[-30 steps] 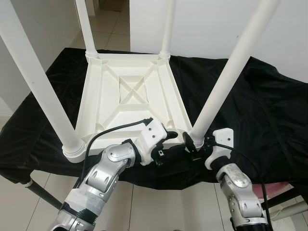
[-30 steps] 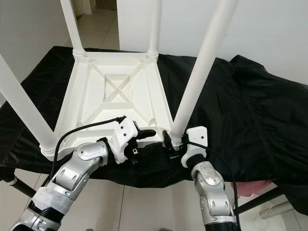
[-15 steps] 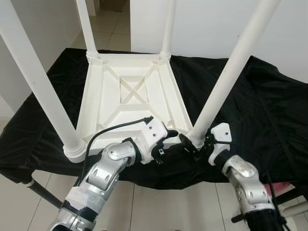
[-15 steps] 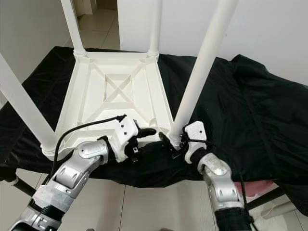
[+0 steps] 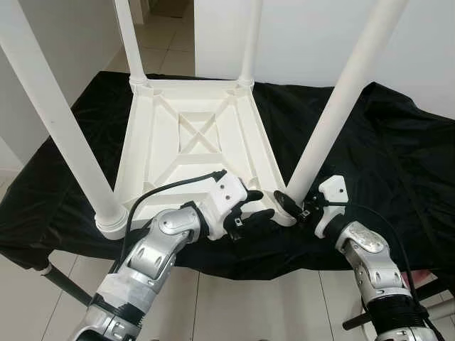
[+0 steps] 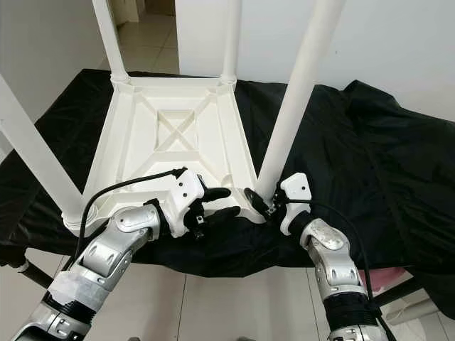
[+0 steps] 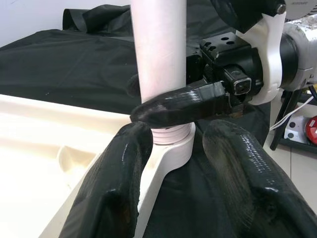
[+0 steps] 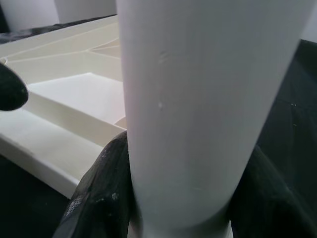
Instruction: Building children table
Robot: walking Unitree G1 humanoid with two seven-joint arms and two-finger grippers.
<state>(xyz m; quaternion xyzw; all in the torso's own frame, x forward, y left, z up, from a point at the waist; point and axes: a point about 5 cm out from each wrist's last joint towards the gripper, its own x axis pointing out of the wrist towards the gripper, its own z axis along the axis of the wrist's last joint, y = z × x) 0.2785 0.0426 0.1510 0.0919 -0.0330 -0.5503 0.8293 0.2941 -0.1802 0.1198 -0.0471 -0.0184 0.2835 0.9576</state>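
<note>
Black-draped bench (image 5: pixel 398 156): right hand (image 5: pixel 290 204) now clamps the near leg (image 5: pixel 334 121), at its base; left hand (image 5: pixel 254 206) gapes beside.

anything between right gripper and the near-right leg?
Nothing visible. The right gripper already has its fingers on either side of the leg, just above its socket. The left gripper is open beside that corner of the tabletop, not between them.

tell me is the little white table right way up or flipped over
Flipped over. The white table lies top-down on the black cloth, its ribbed underside facing up and four legs pointing upward. The right gripper clasps the near right leg at its base.
</note>
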